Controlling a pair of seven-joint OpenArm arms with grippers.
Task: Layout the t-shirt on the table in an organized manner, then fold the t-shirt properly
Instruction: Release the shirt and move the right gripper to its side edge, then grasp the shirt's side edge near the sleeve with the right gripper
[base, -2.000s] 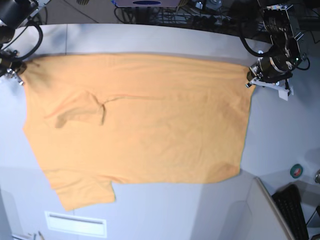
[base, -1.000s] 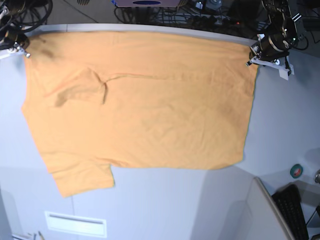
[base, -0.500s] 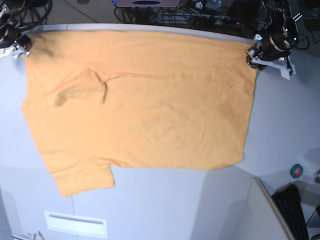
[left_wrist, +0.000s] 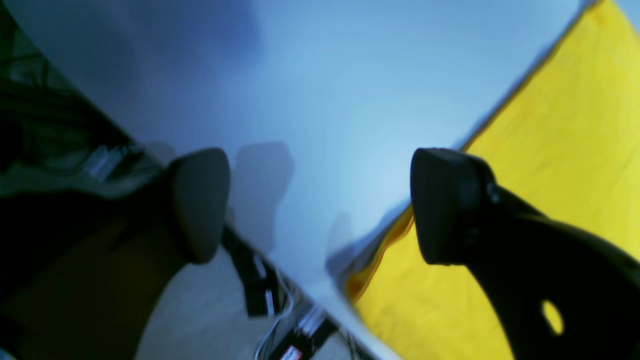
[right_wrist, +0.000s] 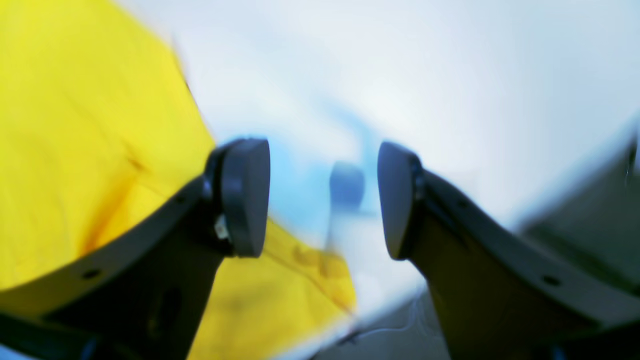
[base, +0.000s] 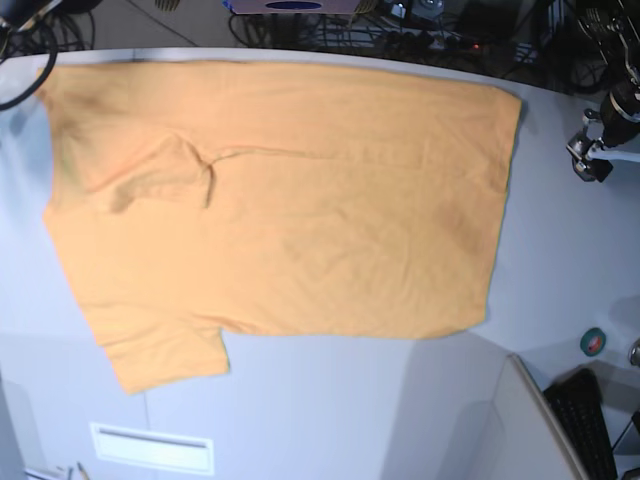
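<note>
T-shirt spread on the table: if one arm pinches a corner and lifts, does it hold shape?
Probably not. The t-shirt lies thin and rumpled around a folded sleeve, so it looks floppy and should drape. On the smooth table it would likely slide when dragged.

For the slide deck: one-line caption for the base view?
Orange t-shirt spread flat on the table, both pincers released.

The base view is evenly and softly lit from above, sharp across the middle, with fisheye bending at the edges and darkness beyond the top of the frame; the counter reads pale blue-grey with only faint shadows. Both wrist views are blurred and oversaturated, turning the t-shirt vivid yellow. The fingers loom dark and soft-edged in the lower frame, throwing dim blurred shadows onto the bright, washed-out counter behind them.
</note>
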